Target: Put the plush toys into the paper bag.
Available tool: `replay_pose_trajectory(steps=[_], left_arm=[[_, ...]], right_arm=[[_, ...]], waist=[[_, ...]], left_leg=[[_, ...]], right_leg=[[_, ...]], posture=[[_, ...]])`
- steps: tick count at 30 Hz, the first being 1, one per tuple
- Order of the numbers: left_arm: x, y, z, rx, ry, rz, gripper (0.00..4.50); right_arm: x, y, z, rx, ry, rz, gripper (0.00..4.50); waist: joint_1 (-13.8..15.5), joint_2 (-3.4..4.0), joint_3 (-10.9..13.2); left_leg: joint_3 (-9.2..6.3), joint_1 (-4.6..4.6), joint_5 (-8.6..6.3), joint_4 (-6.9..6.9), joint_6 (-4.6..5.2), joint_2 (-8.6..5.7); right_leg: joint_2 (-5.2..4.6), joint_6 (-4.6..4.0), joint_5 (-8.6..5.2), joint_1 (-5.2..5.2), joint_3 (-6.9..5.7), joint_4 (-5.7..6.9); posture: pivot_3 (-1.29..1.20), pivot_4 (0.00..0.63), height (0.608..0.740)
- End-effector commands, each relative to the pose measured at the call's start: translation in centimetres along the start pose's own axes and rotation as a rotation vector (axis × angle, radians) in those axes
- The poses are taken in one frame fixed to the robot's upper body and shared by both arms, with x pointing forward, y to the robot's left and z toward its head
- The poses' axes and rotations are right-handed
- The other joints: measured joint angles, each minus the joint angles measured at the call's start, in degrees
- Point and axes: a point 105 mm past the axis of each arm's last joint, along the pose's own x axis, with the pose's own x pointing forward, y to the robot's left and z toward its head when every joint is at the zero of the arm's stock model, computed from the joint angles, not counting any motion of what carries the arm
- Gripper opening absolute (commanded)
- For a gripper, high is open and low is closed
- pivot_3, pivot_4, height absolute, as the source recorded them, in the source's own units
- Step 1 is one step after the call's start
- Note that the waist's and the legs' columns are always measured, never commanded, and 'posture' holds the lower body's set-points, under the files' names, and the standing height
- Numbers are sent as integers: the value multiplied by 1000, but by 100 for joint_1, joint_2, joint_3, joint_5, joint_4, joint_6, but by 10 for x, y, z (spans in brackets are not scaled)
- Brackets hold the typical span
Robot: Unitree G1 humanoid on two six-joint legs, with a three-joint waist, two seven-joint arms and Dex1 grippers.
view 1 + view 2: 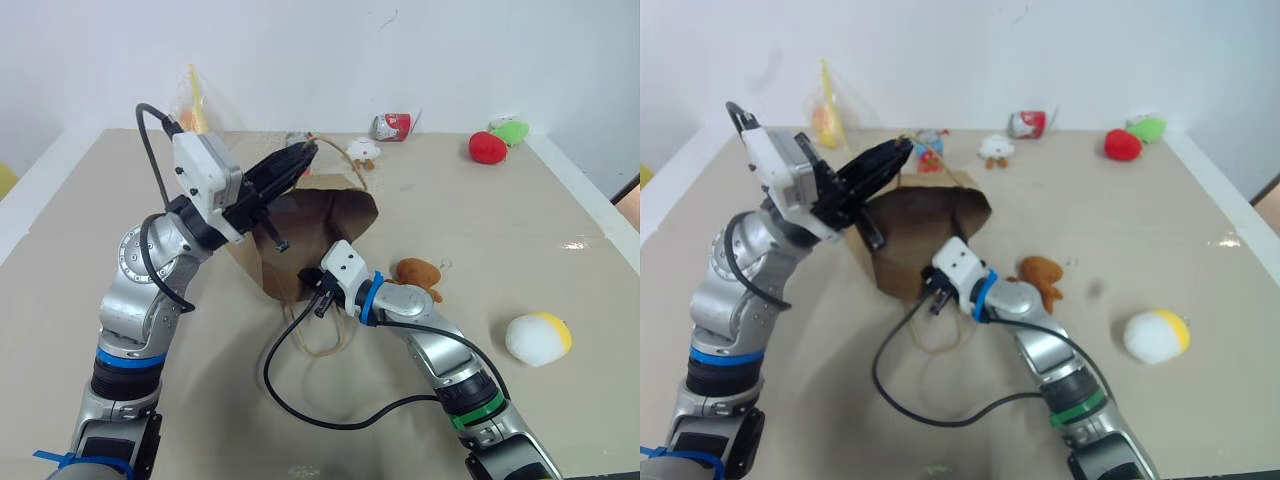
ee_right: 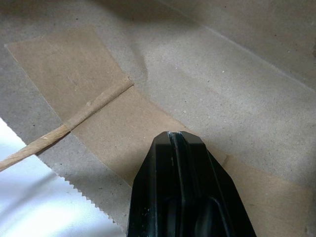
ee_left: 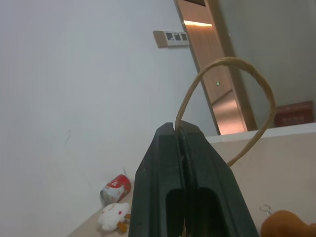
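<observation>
Left eye view: paper bag (image 1: 300,235) lies near the middle of the desk (image 1: 500,230), mouth gaping toward the near side. Left end effector (image 1: 300,158) is raised over the bag's far edge, fingers clamped together on a cord handle (image 3: 232,84); in the left wrist view the tan loop arches up out of the fingertips. Right end effector (image 1: 318,292) sits low at the bag's near rim, fingers pressed together with nothing between them; the right wrist view shows the paper surface at the tips and its serrated edge off to the lower left. A second cord handle (image 1: 325,340) trails on the desk beside it.

Brown bear plush (image 1: 418,273) lies on the desk just right of the bag, outside it. White ball plush (image 1: 537,338) with its yellow patch lies well apart, further right, also outside the bag.
</observation>
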Motion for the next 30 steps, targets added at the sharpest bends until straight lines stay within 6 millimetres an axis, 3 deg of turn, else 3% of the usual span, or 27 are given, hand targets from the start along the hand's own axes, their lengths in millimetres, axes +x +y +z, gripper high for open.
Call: replay_pose_trajectory(steps=[1,12,20,25,30], left_arm=[[2,-4,21,74,-66,-54,0],[5,-8,31,111,-109,-88,0],[-18,12,-17,9,81,84,0],[-28,7,-40,-9,164,103,0],[-28,5,-47,-5,186,111,0]], right_arm=[[-4,-4,10,-17,-35,-12,42],[-4,-3,8,-17,-29,-1,42],[-7,-8,21,-50,-68,-3,42],[-21,-12,44,-103,-119,12,42],[-47,-12,65,-122,-160,38,42]], waist=[[0,0,0],[0,0,0],[-9,0,0],[0,0,0],[4,2,1]], left_leg=[[-1,0,0,0,0,0],[-1,-1,0,0,0,0],[0,3,0,-3,0,2],[2,0,0,-2,1,0],[-3,-2,0,-4,0,1]], right_leg=[[0,0,0,0,-1,0],[0,0,0,0,-1,0],[1,0,0,0,0,0],[-1,0,0,-1,0,0],[-1,0,0,-2,-4,-3]], posture=[[0,150,740],[0,150,740],[0,150,740],[0,150,740],[0,150,740]])
